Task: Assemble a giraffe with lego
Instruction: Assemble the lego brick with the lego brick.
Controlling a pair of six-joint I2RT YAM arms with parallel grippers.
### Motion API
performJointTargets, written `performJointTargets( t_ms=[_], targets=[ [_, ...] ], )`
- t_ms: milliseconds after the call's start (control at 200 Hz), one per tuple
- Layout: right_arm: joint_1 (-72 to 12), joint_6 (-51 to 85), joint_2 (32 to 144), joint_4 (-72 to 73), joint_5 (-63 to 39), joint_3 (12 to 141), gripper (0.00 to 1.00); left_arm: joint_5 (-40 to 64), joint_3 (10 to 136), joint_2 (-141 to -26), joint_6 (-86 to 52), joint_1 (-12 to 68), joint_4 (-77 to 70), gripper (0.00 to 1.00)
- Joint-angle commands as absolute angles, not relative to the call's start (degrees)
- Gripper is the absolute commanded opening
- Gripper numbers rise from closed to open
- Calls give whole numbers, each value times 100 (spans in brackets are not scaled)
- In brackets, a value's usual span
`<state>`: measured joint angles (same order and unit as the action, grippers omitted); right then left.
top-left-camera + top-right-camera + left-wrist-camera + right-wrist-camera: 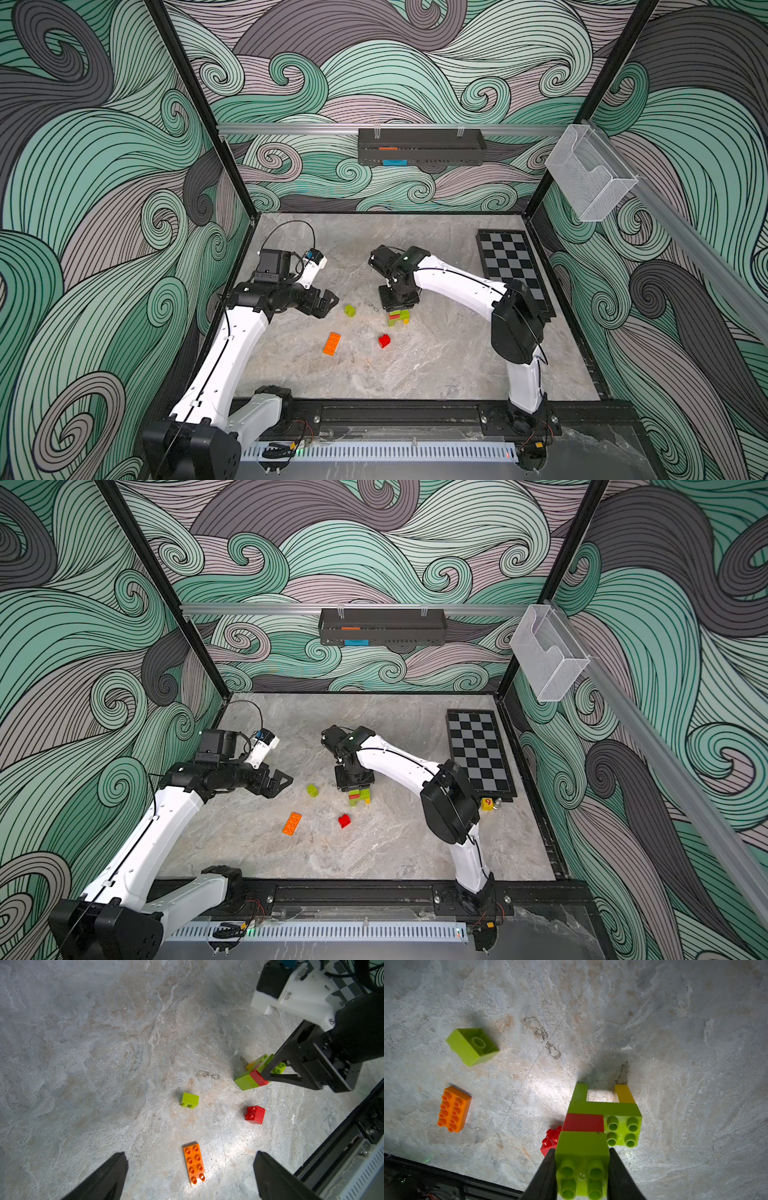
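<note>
The part-built giraffe (399, 316) (359, 796) stands mid-table on one lime and one yellow leg, with a lime body, a red brick and a lime brick stacked above (602, 1109). My right gripper (582, 1174) (395, 305) comes down from above and is shut on that top lime brick. Loose lego lies to the left: a lime brick (350, 310) (190, 1100) on its side, a red brick (384, 340) (255, 1114) and a long orange brick (331, 343) (194, 1164). My left gripper (328, 303) (191, 1154) hovers open and holds nothing, left of the lime brick.
A chequered board (513, 266) lies along the right wall, with a small yellow block (487, 803) at its near end. A black shelf (419, 147) and a clear basket (590, 174) hang on the walls. A black rail (395, 415) edges the table front.
</note>
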<state>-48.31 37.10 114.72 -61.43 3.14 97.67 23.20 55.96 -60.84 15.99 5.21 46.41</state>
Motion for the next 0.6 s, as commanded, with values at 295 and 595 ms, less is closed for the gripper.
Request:
performJointTargets(
  t_ms=[295,595],
  targets=[
    [-5150,3742,11784,-6180,876,9108,17,2435,5597,-5985,1644,492,4586,99],
    [-5093,4153,11872,-5741,857,8736,18,2435,5579,-5985,1646,492,4553,99]
  ],
)
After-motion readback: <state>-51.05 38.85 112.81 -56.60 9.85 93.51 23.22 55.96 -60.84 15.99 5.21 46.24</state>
